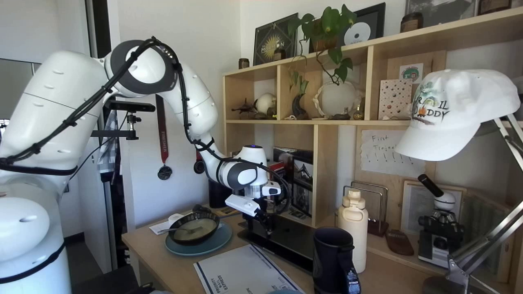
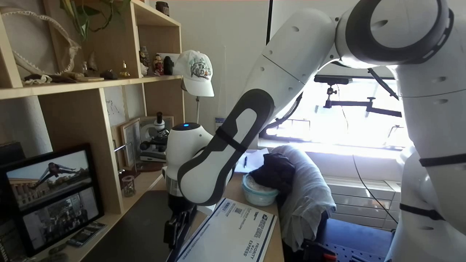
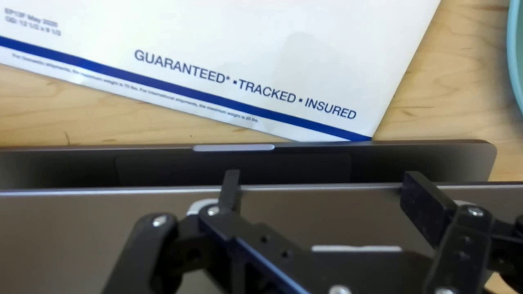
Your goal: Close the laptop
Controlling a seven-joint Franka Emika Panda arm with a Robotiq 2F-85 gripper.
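The black laptop lies on the desk in front of the shelf, its dark lid (image 1: 292,237) folded low over the base with a gap at the front. The lid's matte outer face also shows in an exterior view (image 2: 138,225). In the wrist view the lid (image 3: 102,228) covers most of the laptop; a strip of the base (image 3: 408,161) shows past the lid's edge. My gripper (image 3: 320,179) is open, with nothing between its fingers. Both fingertips reach over the lid's front edge; whether they touch it is unclear. The gripper also shows above the laptop in both exterior views (image 1: 267,230) (image 2: 173,233).
A white mailing envelope (image 1: 245,269) lies against the laptop's front. A blue plate (image 1: 222,239) with a black bowl (image 1: 204,226) and spoon stands beside the laptop. A black mug (image 1: 333,257) and cream bottle (image 1: 353,228) stand at its far end. A wooden shelf (image 1: 325,171) rises behind.
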